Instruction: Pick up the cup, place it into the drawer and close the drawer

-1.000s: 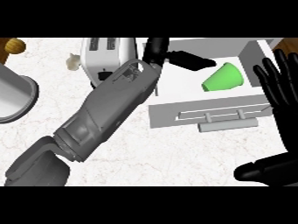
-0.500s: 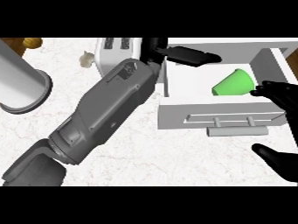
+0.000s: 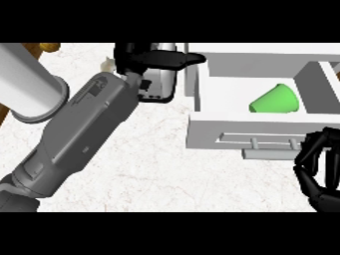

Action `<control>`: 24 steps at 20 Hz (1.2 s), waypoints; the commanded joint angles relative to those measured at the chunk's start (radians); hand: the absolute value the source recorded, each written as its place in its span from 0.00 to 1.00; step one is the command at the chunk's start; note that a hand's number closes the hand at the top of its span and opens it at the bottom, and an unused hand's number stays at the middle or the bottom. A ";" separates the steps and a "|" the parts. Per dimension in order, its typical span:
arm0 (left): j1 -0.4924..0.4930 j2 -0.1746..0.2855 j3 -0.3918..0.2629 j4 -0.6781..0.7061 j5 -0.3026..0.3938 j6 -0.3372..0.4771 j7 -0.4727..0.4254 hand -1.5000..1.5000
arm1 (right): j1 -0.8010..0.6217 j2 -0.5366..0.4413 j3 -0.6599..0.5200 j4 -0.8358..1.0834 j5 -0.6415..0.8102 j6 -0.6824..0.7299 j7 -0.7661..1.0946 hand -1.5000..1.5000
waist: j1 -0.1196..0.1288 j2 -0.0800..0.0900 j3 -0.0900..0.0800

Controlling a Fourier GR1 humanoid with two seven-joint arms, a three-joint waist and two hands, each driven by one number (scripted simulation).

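Where the pale counter (image 3: 165, 164) runs out at the left, a white cylinder (image 3: 21, 84) stands. Beside it the grey left forearm (image 3: 77, 134) slants up from the lower left corner to the left hand (image 3: 152, 59), which lies over the toaster (image 3: 161, 87), thumb stretched rightward, released and holding nothing. Right of that the white drawer (image 3: 202, 94) stands open. The green cup (image 3: 277, 99) rests inside it, its narrow end toward the drawer's front left and its wide end toward the back right. At the lower right the right hand (image 3: 327, 169) is clenched on nothing, just at the right end of the drawer's handle (image 3: 271, 152).
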 commanded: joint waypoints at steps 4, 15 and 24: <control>0.313 0.156 0.004 -0.336 0.006 -0.009 0.041 0.00 | 0.006 -0.042 0.016 0.029 0.113 0.019 0.018 1.00 | 0.013 0.000 0.000; 0.612 0.314 0.089 -0.545 0.042 -0.131 0.067 0.00 | -0.030 -0.125 0.163 0.172 0.536 0.028 -0.205 1.00 | 0.013 0.011 0.001; 0.805 0.419 0.218 -0.603 0.091 -0.312 0.037 0.00 | -0.126 -0.014 0.368 0.486 0.910 -0.203 -0.293 1.00 | 0.006 0.012 0.000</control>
